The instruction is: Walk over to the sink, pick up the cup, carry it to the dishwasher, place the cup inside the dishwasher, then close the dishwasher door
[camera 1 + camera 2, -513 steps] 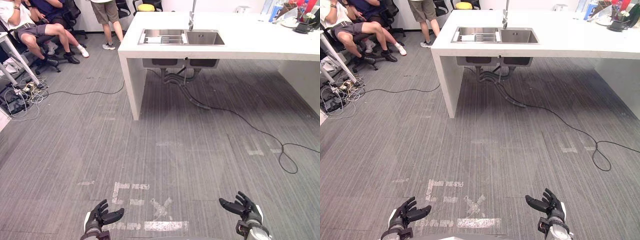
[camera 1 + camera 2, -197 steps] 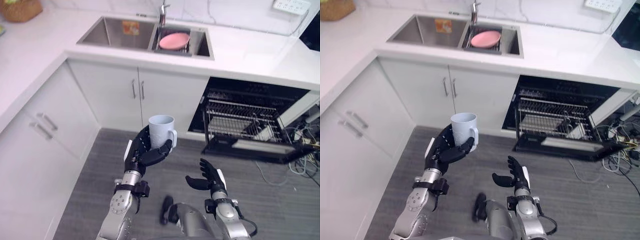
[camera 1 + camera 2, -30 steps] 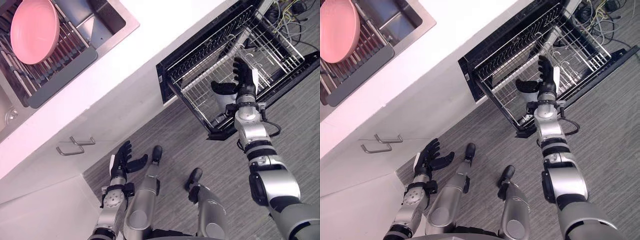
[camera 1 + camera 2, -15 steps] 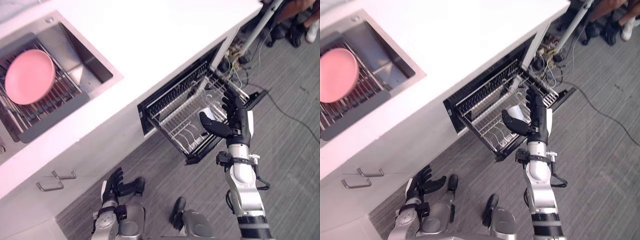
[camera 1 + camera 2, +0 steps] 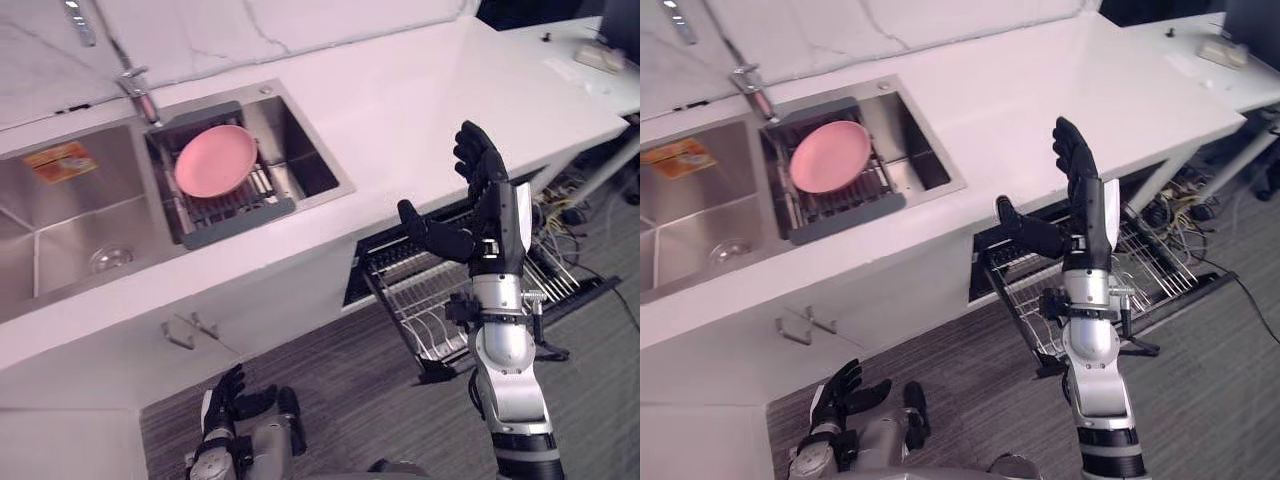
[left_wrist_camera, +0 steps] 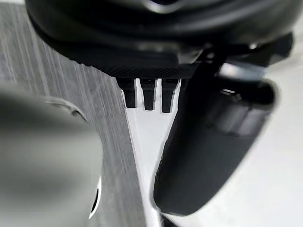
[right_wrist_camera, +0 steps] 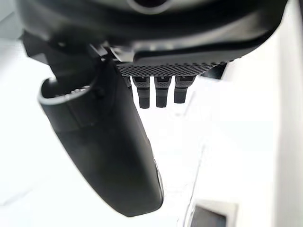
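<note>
My right hand [image 5: 485, 215] is raised in front of the white counter's edge, open, with straight fingers and nothing in it. Below and behind it the dishwasher [image 5: 400, 262] stands open under the counter, its wire rack [image 5: 430, 305] pulled out over the lowered door [image 5: 585, 290]. In the right wrist view the thumb [image 7: 106, 142] and fingers [image 7: 156, 92] stand straight against the white counter. My left hand [image 5: 225, 395] hangs low near the grey floor, open and empty; its thumb [image 6: 208, 142] shows in the left wrist view.
A double sink [image 5: 300, 165] is set in the counter [image 5: 420, 110]; a pink plate [image 5: 213, 160] lies on a grey rack in it, with the tap [image 5: 135, 85] behind. Cabinet handles [image 5: 192, 332] are below. Cables [image 5: 570, 195] lie on the floor at right.
The whole view has swung toward the sink and counter. My right hand, open before at the rack, has lifted away from it to counter height. The left hand stays low.
</note>
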`<state>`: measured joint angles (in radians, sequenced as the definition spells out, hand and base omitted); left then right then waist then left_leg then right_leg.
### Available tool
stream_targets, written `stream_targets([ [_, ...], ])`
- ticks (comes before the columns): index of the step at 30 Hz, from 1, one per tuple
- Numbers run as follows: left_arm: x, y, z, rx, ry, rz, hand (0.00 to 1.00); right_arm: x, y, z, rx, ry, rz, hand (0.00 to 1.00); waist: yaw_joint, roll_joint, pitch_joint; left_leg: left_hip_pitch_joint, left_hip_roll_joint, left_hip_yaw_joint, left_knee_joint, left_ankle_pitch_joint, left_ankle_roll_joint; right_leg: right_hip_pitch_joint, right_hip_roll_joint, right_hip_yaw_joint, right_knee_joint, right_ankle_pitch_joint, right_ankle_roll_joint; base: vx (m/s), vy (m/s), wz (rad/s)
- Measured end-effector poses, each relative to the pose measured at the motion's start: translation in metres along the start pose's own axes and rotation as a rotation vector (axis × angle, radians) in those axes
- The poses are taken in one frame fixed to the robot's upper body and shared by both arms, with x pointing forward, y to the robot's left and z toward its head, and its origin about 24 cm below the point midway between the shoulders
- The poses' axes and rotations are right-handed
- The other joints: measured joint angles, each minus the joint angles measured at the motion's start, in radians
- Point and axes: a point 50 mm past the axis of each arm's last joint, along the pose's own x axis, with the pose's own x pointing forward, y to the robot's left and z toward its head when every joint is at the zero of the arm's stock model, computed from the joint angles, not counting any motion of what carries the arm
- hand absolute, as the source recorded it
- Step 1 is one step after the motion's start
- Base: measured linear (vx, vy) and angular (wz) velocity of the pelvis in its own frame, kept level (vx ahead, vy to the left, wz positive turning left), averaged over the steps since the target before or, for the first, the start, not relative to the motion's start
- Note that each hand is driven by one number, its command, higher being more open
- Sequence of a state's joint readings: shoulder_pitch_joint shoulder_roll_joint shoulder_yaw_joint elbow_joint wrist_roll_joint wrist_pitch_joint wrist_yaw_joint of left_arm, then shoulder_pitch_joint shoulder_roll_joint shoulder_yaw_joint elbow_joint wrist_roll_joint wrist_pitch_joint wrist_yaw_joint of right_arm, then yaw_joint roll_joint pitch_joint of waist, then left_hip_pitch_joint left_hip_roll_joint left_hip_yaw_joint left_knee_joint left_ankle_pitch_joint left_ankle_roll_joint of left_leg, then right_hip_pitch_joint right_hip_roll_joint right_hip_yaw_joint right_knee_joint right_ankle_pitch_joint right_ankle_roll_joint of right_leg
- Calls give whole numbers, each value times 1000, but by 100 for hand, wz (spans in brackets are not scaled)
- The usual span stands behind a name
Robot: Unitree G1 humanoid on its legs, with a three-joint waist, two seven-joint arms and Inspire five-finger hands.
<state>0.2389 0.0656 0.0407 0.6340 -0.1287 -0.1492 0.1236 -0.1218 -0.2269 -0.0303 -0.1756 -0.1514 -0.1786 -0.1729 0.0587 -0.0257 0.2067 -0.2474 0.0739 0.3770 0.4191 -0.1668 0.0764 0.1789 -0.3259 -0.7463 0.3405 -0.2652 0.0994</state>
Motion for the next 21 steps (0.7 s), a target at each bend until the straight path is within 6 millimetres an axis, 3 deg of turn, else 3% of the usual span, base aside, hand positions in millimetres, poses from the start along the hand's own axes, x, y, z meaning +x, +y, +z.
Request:
stream_targets([
  [1, 1, -1, 0, 14, -1, -10, 90, 1, 0, -3, -18, 10, 9, 90, 1, -1, -3, 6, -9, -13, 18, -22, 1, -12, -33, 23, 79, -9, -36, 206, 212, 47],
  [2, 0, -2, 0, 44, -3, -27, 90, 1, 0, -9, -54, 36, 29, 90, -13, -6, -15, 16, -38, -41, 19, -44, 25, -89, -92, 120, 265, 24, -115, 177, 165, 58],
  [3, 0, -3, 0, 57, -5, -38, 90, 1, -1, -13, -78, 48, 38, 90, -22, -8, -19, 21, -46, -58, 15, -48, 29, -139, -101, 200, 353, 40, -145, 197, 184, 86],
  [4, 0, -2, -1, 98, -3, -55, 90, 1, -2, -18, -100, 68, 52, 90, -33, -17, -24, 36, -61, -93, -4, -49, 31, -208, -72, 334, 414, -3, -99, 269, 148, 84],
  [5, -1, 1, -2, 110, 3, -58, 90, 2, -2, -21, -123, 74, 68, 90, -35, -25, -28, 58, -74, -121, -25, -47, 34, -254, -31, 425, 399, -34, -80, 228, 100, 81],
  [9, -2, 0, -4, 131, 7, -74, 90, 8, -7, -20, -207, 49, 112, 90, -50, -25, -31, 114, -102, -205, -40, -43, 29, -331, 95, 637, 225, -36, -58, 260, 4, 84],
  [11, -2, 3, -4, 145, 6, -80, 90, 9, -11, -20, -247, 42, 127, 90, -54, -28, -33, 120, -103, -232, -25, -41, 13, -359, 139, 704, 96, 8, -25, 211, -107, 93],
  [12, -2, 6, -4, 161, 4, -80, 90, 10, -13, -21, -258, 45, 132, 90, -56, -46, -46, 122, -122, -253, -8, -53, -6, -358, 141, 715, 20, 155, 14, 213, -156, 89],
  [13, -2, 6, -4, 162, 9, -79, 90, 10, -13, -23, -263, 52, 135, 90, -58, -39, -52, 122, -117, -266, -1, -59, -16, -349, 143, 711, 16, 160, 39, 282, -179, 58],
  [16, -7, 4, -10, 147, 15, -82, 90, 16, -7, -24, -283, 50, 178, 90, -40, -6, -76, 121, -65, -276, -15, -72, -39, -306, 195, 693, -89, 198, 13, 223, -119, -6],
  [21, -8, 7, -13, 139, 27, -65, 90, 15, -5, -32, -316, 79, 240, 90, -37, -5, -78, 181, -51, -278, -99, -62, -55, -223, 218, 684, -220, 241, 2, 133, -46, -3],
])
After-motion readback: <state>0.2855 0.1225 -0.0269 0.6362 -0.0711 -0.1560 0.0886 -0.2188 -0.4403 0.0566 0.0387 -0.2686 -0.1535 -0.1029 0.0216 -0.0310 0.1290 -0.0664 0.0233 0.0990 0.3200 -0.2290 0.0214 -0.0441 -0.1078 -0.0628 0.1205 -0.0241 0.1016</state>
